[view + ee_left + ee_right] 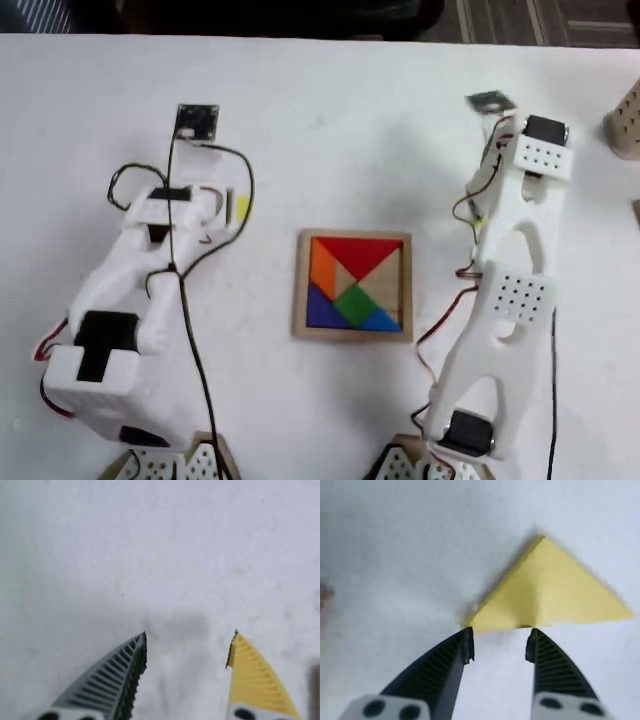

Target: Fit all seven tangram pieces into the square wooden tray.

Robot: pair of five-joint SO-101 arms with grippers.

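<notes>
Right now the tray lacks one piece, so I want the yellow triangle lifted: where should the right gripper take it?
Probably from above, right gripper pinching the yellow triangle across two edges near a corner: it lies flat, its long side wider than the gripper's opening.

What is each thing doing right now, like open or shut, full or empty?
Square wooden tray: partly full of coloured pieces, one bare wood patch showing.
Flat yellow triangle piece: lying on the white table, not held.
Left claw: open, empty.
Right claw: open, tips at the yellow triangle's edge.
</notes>
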